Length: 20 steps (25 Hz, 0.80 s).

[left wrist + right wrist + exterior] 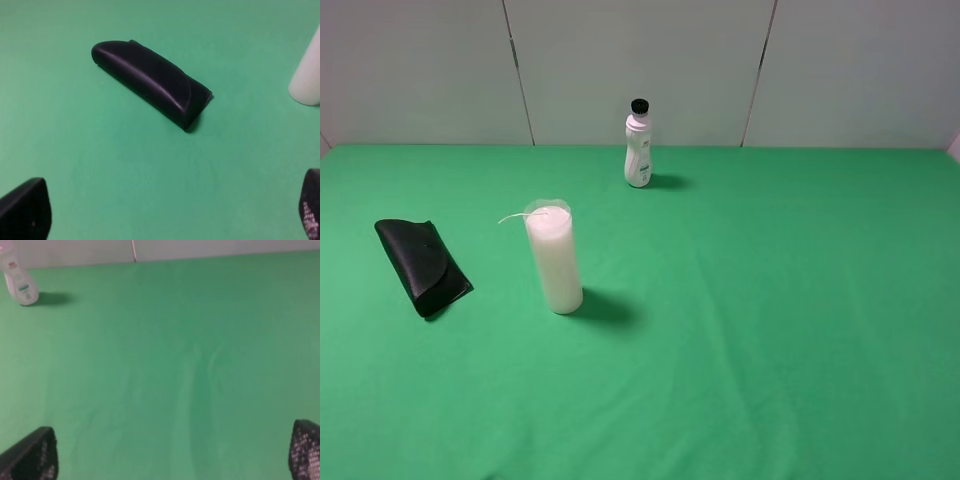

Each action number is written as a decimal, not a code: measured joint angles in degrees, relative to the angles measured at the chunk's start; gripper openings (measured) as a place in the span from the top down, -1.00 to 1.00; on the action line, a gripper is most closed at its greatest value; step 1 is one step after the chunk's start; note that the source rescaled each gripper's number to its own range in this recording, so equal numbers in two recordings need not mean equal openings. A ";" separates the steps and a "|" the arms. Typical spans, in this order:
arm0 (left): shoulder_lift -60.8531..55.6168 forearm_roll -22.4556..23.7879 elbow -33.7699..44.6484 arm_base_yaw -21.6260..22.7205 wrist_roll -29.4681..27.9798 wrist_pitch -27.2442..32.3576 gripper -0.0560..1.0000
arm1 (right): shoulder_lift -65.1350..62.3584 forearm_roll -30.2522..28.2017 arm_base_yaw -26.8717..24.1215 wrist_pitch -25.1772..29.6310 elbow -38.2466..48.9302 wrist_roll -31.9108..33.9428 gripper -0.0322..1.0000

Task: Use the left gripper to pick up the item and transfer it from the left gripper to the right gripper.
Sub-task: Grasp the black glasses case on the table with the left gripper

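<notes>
left gripper (167,212): jaws wide apart, holding nothing, touching nothing | right gripper (167,455): jaws wide apart, holding nothing, over green cloth (160,365) | black pouch (422,265): flat on cloth ahead of left jaws, flap up, left of glass candle (553,258), apart | white bottle (638,148): upright, rear

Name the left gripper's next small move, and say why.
Probably ease the left gripper forward and down toward the black pouch: its jaws stand wide open and empty, the pouch lies flat on the green cloth ahead, untouched, clear of the candle.
</notes>
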 joint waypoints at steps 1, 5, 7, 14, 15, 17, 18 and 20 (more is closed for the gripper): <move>0.00 0.00 0.00 0.00 0.00 0.00 -1.00 | 0.00 0.00 0.00 0.00 0.00 0.00 -1.00; 0.00 0.00 0.00 0.00 0.00 0.00 -1.00 | 0.00 0.00 0.00 0.00 0.00 0.00 -1.00; 0.00 0.00 0.00 0.00 0.00 0.00 -1.00 | 0.00 0.00 0.00 0.00 0.00 0.00 -1.00; 0.00 0.01 0.00 0.00 0.00 0.00 -1.00 | 0.00 0.00 0.00 0.00 0.00 0.00 -1.00; 0.00 0.01 0.00 0.00 0.00 0.00 -1.00 | 0.00 0.00 0.00 0.00 0.00 0.00 -1.00; 0.00 0.01 0.00 0.00 0.00 0.00 -1.00 | 0.00 0.00 0.00 0.00 0.00 0.00 -1.00; 0.00 0.01 0.00 0.00 0.00 0.00 -1.00 | 0.00 0.00 0.00 0.00 0.00 0.00 -1.00; 0.00 0.01 0.00 0.00 0.00 0.00 -1.00 | 0.00 0.00 0.00 0.00 0.00 0.00 -1.00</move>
